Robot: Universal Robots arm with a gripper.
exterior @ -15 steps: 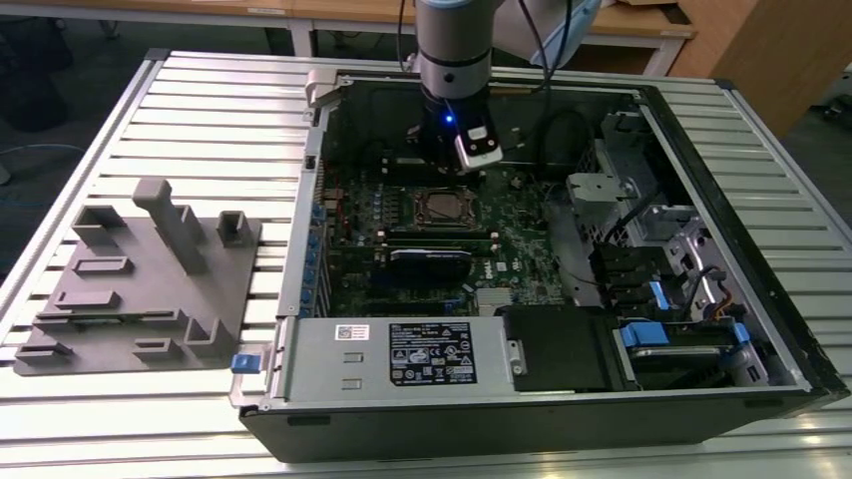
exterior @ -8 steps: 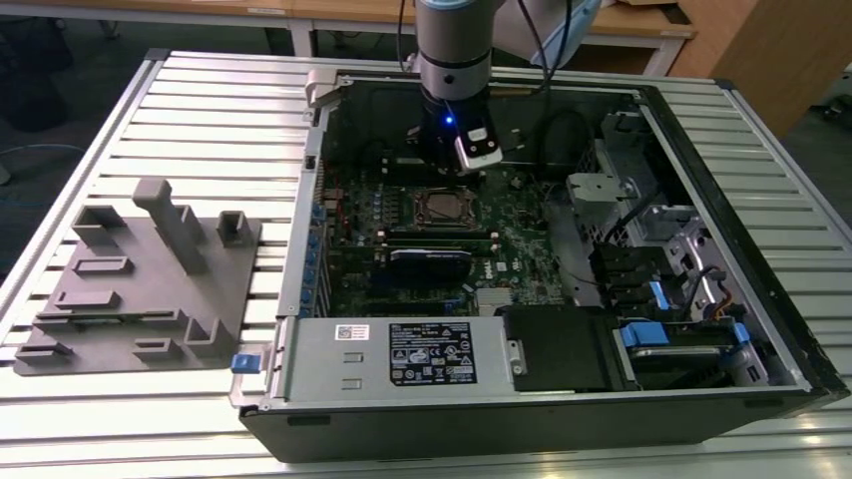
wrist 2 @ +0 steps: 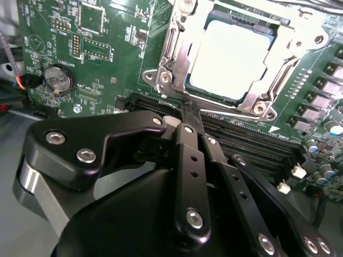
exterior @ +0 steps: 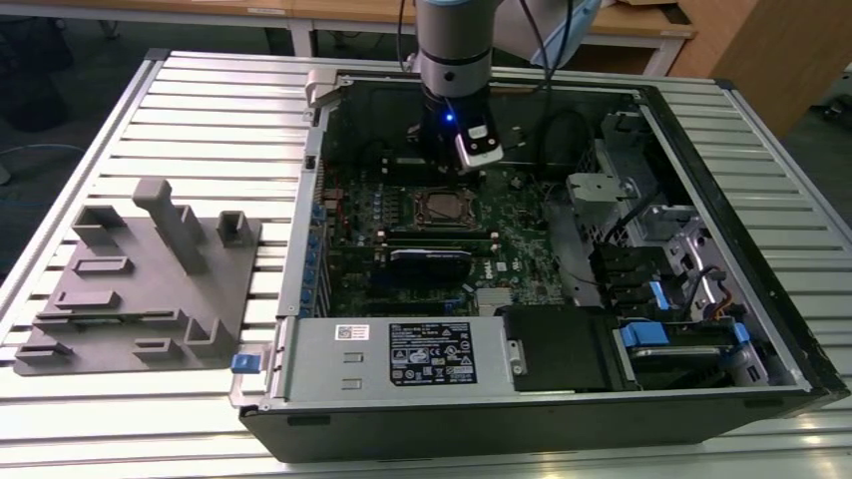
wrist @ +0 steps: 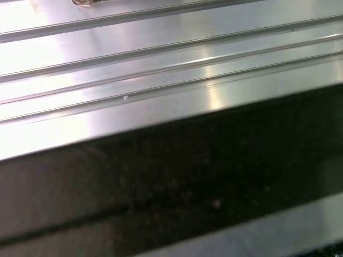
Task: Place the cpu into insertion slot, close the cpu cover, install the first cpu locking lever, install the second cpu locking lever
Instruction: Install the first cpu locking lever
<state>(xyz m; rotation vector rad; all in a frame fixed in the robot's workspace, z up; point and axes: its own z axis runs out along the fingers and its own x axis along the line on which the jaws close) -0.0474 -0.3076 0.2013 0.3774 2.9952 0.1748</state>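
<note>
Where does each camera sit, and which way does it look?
Exterior view: off the arm, looking down into the open computer case on the ribbed table; the arm shows.
Second wrist view: on the arm, looking past the gripper at the cpu framed by the cpu cover.
First wrist view: on the arm, facing the table and a dark band.
Shared: exterior and second wrist views both show the cpu.

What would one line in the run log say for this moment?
cpu: seated | cover: down around cpu | claw: shut, tips at cover's edge
</note>
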